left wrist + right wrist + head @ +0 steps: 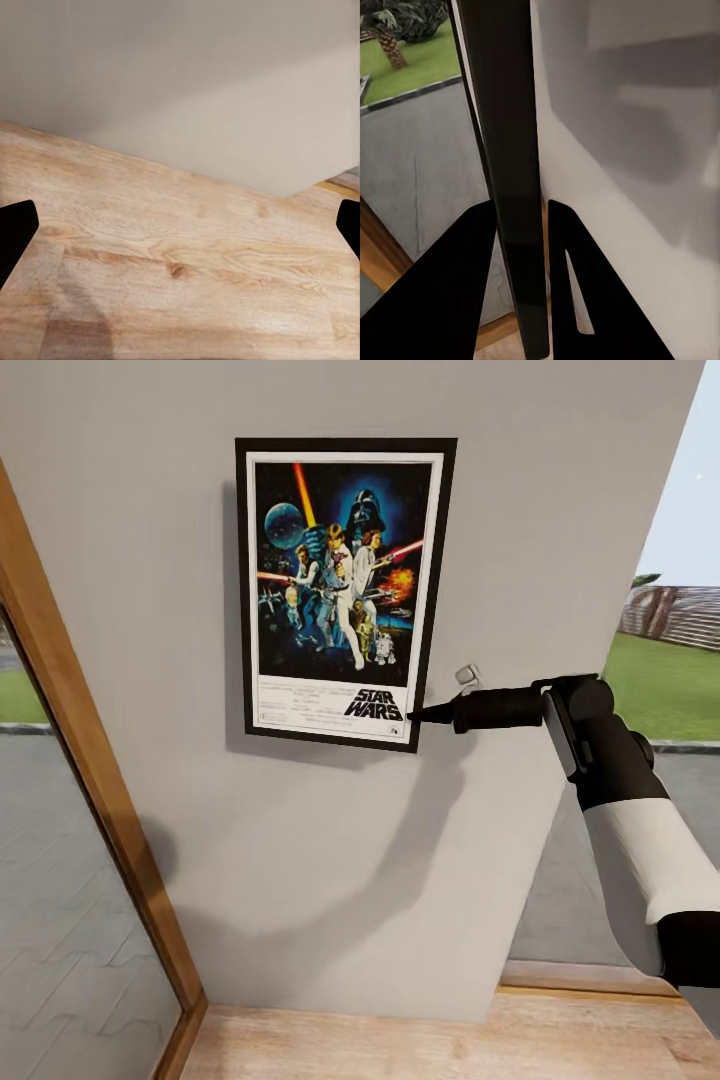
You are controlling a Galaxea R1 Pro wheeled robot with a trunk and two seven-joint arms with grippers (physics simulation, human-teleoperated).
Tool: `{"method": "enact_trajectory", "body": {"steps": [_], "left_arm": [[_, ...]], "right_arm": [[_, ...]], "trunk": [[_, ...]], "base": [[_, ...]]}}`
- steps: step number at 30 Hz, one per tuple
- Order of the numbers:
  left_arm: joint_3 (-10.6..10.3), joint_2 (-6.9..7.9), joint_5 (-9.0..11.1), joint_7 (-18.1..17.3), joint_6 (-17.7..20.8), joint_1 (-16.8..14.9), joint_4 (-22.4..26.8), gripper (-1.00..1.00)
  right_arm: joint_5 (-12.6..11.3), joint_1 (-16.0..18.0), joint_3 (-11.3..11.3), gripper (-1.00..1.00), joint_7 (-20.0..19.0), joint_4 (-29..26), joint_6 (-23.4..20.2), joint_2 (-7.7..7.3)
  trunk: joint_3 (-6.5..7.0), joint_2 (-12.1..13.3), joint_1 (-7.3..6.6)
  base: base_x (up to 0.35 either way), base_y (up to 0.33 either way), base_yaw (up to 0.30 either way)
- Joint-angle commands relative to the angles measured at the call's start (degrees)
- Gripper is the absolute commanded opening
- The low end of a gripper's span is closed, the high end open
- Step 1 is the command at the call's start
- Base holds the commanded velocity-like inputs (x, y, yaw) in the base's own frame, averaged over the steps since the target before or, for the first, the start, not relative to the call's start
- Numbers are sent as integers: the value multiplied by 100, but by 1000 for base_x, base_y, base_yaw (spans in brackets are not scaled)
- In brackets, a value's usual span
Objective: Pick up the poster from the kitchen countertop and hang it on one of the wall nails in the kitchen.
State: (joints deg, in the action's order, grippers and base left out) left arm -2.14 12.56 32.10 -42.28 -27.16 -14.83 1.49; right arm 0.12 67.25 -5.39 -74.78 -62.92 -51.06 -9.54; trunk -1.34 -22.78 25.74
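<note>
- Against the pale wall, the poster sits upright, its lower right corner pinched by the right fingers
- Seen along those fingers, its black edge runs between them
- Bare wall lies below; a wooden frame stands off left
- Left fingers spread wide over wood floor

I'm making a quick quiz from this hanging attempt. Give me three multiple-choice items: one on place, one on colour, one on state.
1. Where does the right gripper meet the poster?
A. top edge
B. lower right corner
C. left edge

2. What colour is the poster's frame?
A. black
B. gold
C. red

3. What are the right fingers doing?
A. spread wide, empty
B. closed on the frame's edge
C. pressed on the floor

Answers: 1 B, the head view shows the tip at that corner. 2 A, a thin black frame surrounds the white border. 3 B, the right wrist view shows the frame's edge between them.
</note>
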Motion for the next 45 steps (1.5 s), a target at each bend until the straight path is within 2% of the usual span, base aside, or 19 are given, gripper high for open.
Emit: {"method": "enact_trajectory", "body": {"steps": [1, 5, 45], "left_arm": [[-24, 1, 25, -17, -26, -5, -5, 100], [-24, 1, 29, -13, -29, 0, 3, 100], [-24, 10, 34, -8, -26, 86, 9, 100]], "right_arm": [[-3, 7, -6, -100, -19, -1, -53, -4], [4, -5, -2, -100, -2, -117, -40, -12], [5, -37, -15, -100, 7, -28, -35, -12]], "trunk": [[-14, -14, 4], [-14, -14, 4], [-14, -14, 4]], "base": [[4, 0, 0], [0, 0, 0], [0, 0, 0]]}}
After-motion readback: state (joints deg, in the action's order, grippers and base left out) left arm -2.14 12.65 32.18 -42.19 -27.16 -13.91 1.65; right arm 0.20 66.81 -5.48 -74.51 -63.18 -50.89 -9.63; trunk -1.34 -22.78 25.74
